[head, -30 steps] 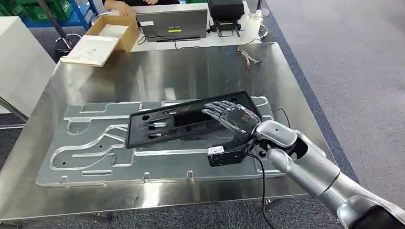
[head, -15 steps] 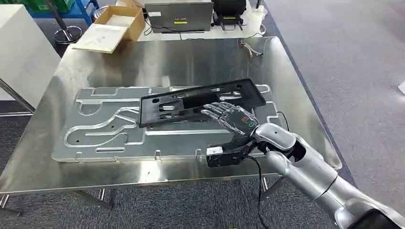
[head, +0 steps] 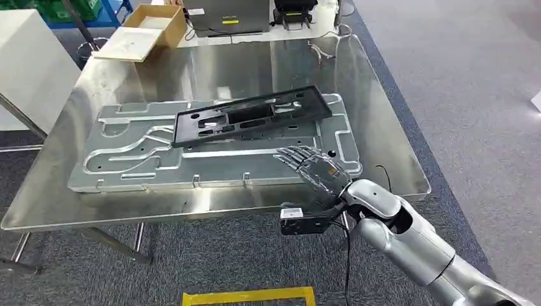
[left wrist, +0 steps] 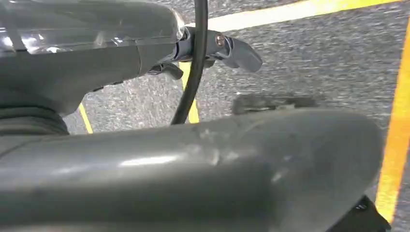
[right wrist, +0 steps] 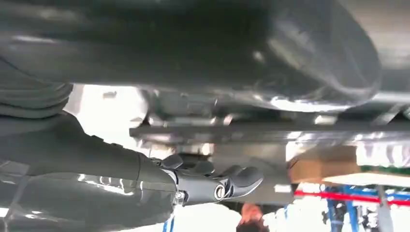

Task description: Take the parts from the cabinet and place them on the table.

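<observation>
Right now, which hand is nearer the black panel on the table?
Right. The right hand hovers open over the table's near edge, just short of the black panel. The left hand hangs down over the floor, away from it.

head view looks down from high onto the steel table; left wrist view faces the floor closely; right wrist view faces the table edge, shared with head view
</observation>
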`<control>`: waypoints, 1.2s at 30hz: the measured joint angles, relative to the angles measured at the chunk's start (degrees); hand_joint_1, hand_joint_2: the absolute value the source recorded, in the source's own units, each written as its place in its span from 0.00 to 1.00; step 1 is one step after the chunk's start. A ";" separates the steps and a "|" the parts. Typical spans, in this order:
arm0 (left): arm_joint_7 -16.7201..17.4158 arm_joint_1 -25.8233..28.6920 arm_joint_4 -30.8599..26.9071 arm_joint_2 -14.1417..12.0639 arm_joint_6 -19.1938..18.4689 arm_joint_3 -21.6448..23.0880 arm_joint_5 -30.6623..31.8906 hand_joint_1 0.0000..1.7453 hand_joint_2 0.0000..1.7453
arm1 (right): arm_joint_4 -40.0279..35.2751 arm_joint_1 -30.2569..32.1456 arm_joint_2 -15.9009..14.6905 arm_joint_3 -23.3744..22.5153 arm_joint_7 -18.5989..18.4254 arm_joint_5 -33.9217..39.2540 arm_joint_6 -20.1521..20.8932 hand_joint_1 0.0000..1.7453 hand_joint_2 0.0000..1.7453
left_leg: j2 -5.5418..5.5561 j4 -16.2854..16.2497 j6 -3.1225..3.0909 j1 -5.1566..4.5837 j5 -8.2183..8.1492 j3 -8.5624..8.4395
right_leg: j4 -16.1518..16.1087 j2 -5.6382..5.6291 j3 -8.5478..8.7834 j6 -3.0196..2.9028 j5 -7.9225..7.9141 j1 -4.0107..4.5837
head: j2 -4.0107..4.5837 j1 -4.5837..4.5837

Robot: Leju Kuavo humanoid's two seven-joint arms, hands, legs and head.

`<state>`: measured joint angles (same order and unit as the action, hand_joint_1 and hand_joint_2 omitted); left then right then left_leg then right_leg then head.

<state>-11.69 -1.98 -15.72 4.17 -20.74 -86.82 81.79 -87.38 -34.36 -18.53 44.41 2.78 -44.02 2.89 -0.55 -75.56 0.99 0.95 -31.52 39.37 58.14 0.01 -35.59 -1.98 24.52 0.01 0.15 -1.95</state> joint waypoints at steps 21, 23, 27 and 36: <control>0.00 -0.42 -0.63 0.61 -0.33 0.11 0.17 0.00 0.00 | -3.15 14.06 0.11 -0.48 2.43 4.43 -4.08 0.00 0.00 | -0.14 17.41 -0.76 -0.23 10.21 -2.51 | -1.02 -0.07 7.41 3.09 6.06 -1.15 | 0.00 0.00; 0.22 -0.10 -0.63 0.72 0.04 0.09 -0.02 0.00 0.00 | -2.76 18.88 0.11 -1.29 2.32 6.64 -4.76 0.00 0.00 | 0.10 17.78 0.08 -0.12 11.27 -2.21 | -1.07 0.17 6.84 2.13 5.20 -0.94 | 0.00 0.00; 0.59 0.43 -0.61 0.72 0.55 -0.02 0.02 0.00 0.00 | -0.39 29.07 0.11 -4.73 1.99 12.05 -6.63 0.00 0.00 | 0.09 8.02 0.75 0.28 -0.13 1.05 | -1.21 0.94 4.28 0.59 2.83 -0.94 | 0.00 0.00; 0.74 0.39 0.94 -0.55 3.26 -0.07 0.94 0.00 0.00 | 11.76 39.37 0.07 -6.40 1.27 26.75 -12.94 0.00 0.00 | 0.13 20.23 -1.04 -0.58 0.40 -14.25 | -0.51 1.06 -1.12 1.57 -1.73 -0.19 | 0.00 0.00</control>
<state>-10.95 -1.58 -14.78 3.63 -17.49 -86.88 82.73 -75.63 5.01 -18.47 38.01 4.05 -17.27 -10.05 -0.43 -55.34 -0.05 0.37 -31.12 25.12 57.63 1.08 -36.71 -0.41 22.78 -0.18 0.15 -1.95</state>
